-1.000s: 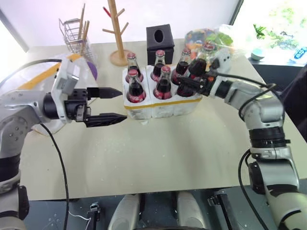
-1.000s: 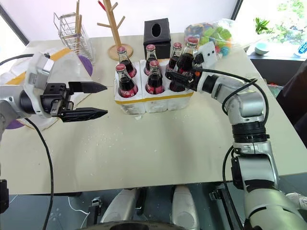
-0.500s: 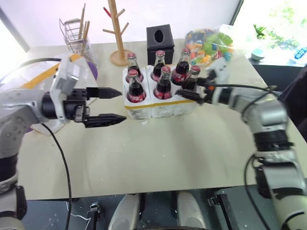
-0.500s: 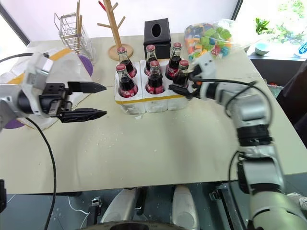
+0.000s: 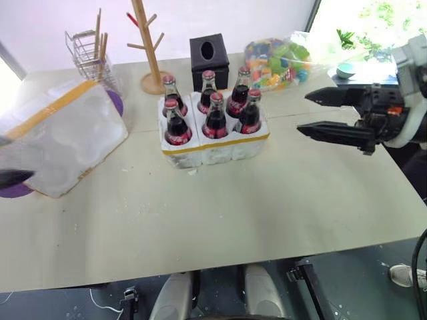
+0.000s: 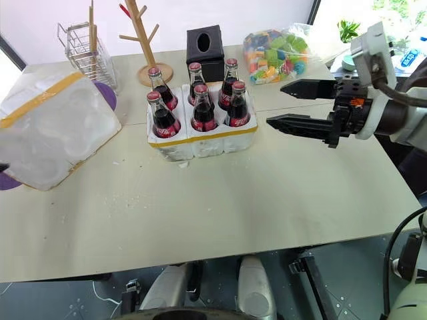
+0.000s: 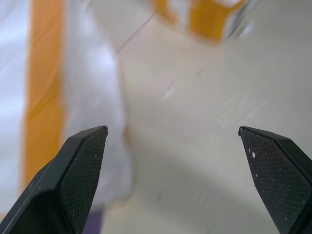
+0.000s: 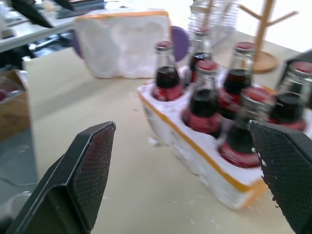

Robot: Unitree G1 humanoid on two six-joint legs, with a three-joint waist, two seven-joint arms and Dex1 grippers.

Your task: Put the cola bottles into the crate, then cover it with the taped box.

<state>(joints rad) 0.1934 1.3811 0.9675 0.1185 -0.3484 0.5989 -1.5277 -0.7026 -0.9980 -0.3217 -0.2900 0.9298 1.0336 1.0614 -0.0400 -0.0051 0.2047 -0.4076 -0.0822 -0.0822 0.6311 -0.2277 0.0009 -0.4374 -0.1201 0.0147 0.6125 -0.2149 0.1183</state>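
Several cola bottles (image 5: 215, 120) with red caps stand upright in the holes of the crate (image 5: 220, 148), a low white foam tray with a yellow band, at the table's middle. My right gripper (image 5: 303, 115) hangs open to the right of the crate, apart from it, its fingers pointing at the bottles (image 8: 204, 102) with nothing between them. The taped box (image 5: 63, 133) lies tilted at the left, hollow side showing, a yellow band across it. My left gripper (image 7: 172, 128) is open and empty beside the taped box (image 7: 44, 97); one blurred fingertip (image 5: 13, 177) shows at the far left edge.
Behind the crate stand a wooden mug tree (image 5: 148, 47), a black tissue box (image 5: 209, 53), a bag of coloured blocks (image 5: 277, 57) and a wire rack (image 5: 87, 50). A purple plate (image 5: 115, 103) peeks from behind the taped box. White crumbs dot the table (image 5: 233, 207).
My right gripper opened, let go of the last bottle, now standing in the crate, and drew back to the right. My left gripper swung out to the far left. The camera shifted too.
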